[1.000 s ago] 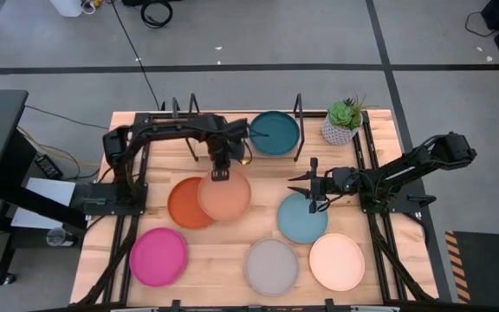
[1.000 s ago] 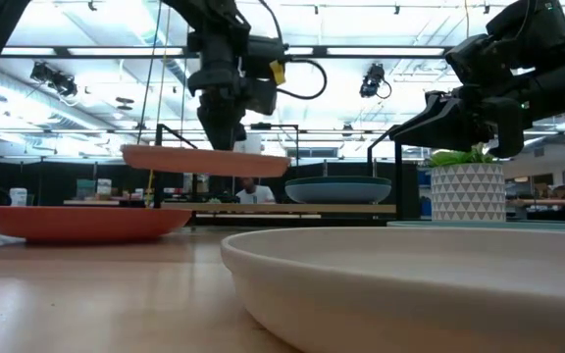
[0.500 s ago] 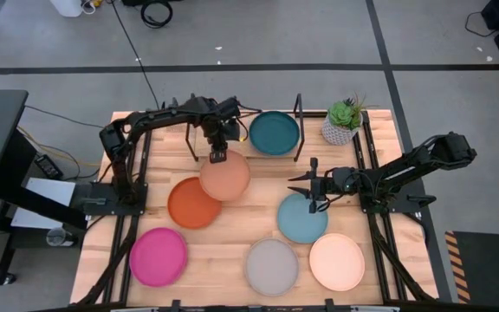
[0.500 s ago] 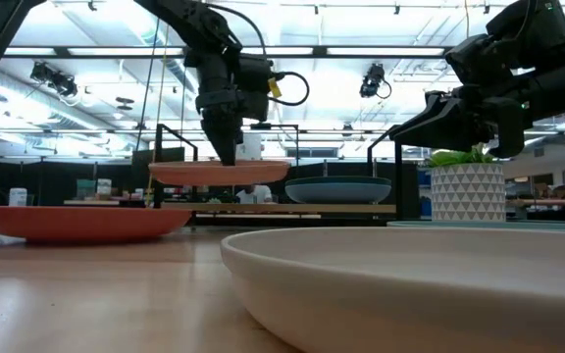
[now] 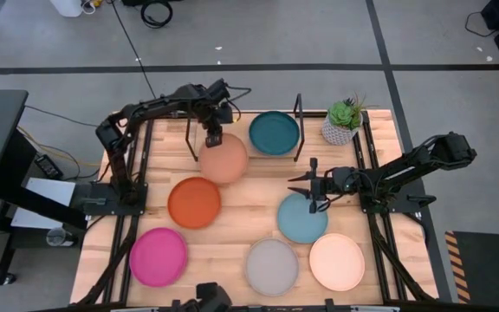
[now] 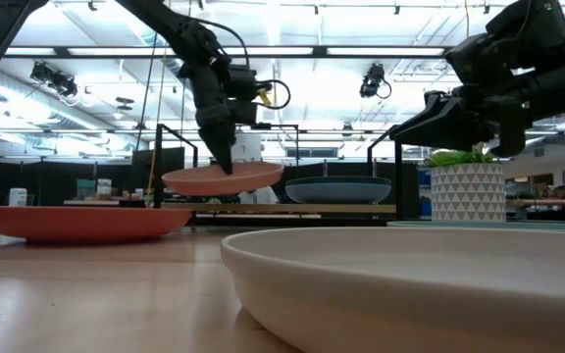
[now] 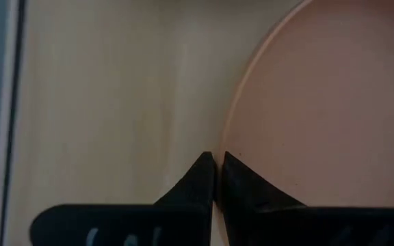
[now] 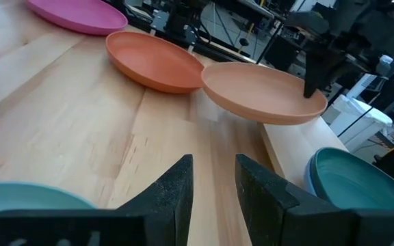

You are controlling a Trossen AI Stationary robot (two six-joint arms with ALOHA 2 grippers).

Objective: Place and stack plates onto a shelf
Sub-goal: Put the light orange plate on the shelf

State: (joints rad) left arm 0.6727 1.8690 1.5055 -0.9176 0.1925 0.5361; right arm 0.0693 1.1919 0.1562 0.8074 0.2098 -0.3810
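Observation:
My left gripper (image 5: 214,139) is shut on the salmon plate (image 5: 224,159), which hangs at the left end of the shelf (image 6: 292,208), a narrow plank between black hoop frames. The dark teal plate (image 5: 275,133) rests above that plank. The orange (image 5: 194,202), magenta (image 5: 158,256), light blue (image 5: 302,217), grey (image 5: 272,266) and cream (image 5: 337,261) plates lie flat on the table. A blue plate shows under the dark teal plate. My right gripper (image 5: 313,184) is open above the light blue plate's far edge and touches nothing. My left gripper pinches the salmon plate's far rim (image 7: 226,147) between its two fingers (image 7: 200,179), coming from above and pointing down. The plate is lifted clear, slightly tilted (image 6: 222,178), and reaches from the fingers toward the table's near side.
A small green plant in a white pot (image 5: 342,121) stands right of the shelf's right hoop (image 5: 300,130). The left hoop (image 5: 193,130) stands just left of my left gripper. Bare wood lies between the orange and light blue plates.
My left gripper has carried the salmon plate from over the orange plate toward the table's far edge, up to the shelf's left end. The plate, level before, now sits slightly tilted. The right arm has kept still.

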